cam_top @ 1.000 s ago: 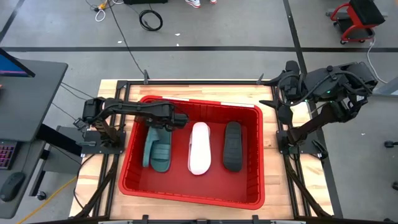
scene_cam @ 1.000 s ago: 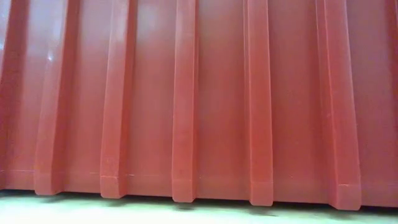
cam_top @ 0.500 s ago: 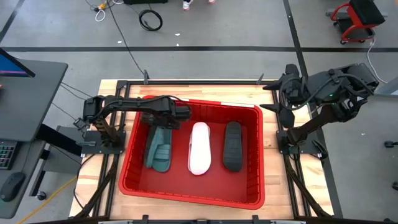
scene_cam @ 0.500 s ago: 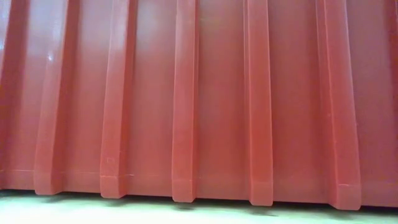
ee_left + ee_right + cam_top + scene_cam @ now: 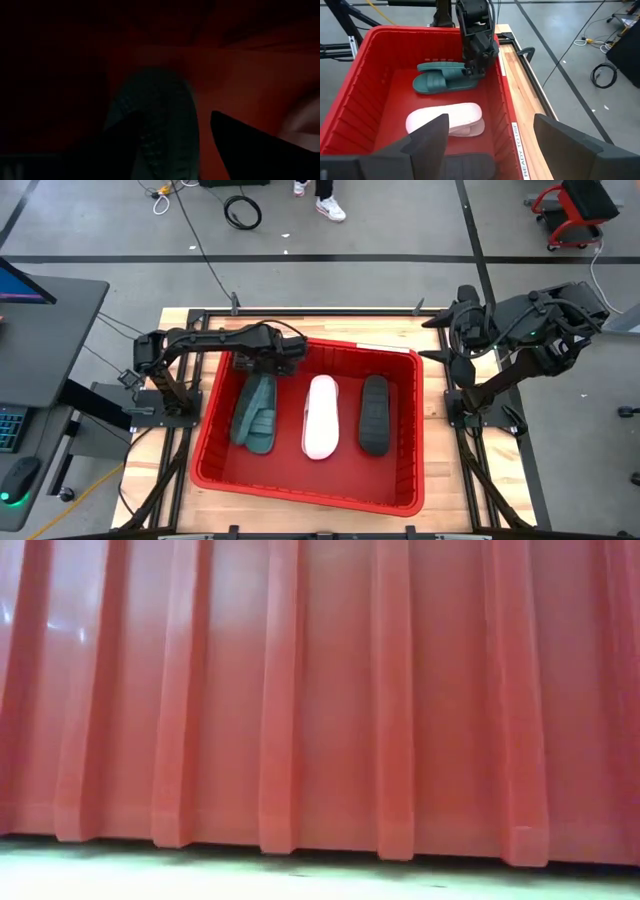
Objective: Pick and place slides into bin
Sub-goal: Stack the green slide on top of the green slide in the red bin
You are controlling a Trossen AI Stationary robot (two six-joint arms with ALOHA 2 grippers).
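The red bin (image 5: pixel 310 498) fills the middle of the table. On its floor lie a teal-green slide at the left, a white slide (image 5: pixel 321 417) in the middle and a black slide (image 5: pixel 373 414) at the right. My left gripper (image 5: pixel 268 362) is open above the far end of the teal slide (image 5: pixel 155 115), with a finger on either side. My right gripper (image 5: pixel 455 330) stands open by the bin's far right corner, with nothing between its fingers (image 5: pixel 427 140). My left gripper points down over the far end of a teal-green slide (image 5: pixel 462 80), which lies on the bin's floor. I cannot tell whether the fingertips (image 5: pixel 470 72) touch it.
The bin's ribbed near wall (image 5: pixel 320 690) fills the low view. Bare wooden table (image 5: pixel 440 430) shows to the right of the bin, and the arms' frames stand at both sides. A person's feet (image 5: pixel 325 202) show on the floor beyond the table.
My left gripper has gone slightly down and a little toward the table's far edge, still over the teal-green slide, which stays on the bin's floor with its far end turned slightly to the right. In the low view the bin's wall has shifted a little.
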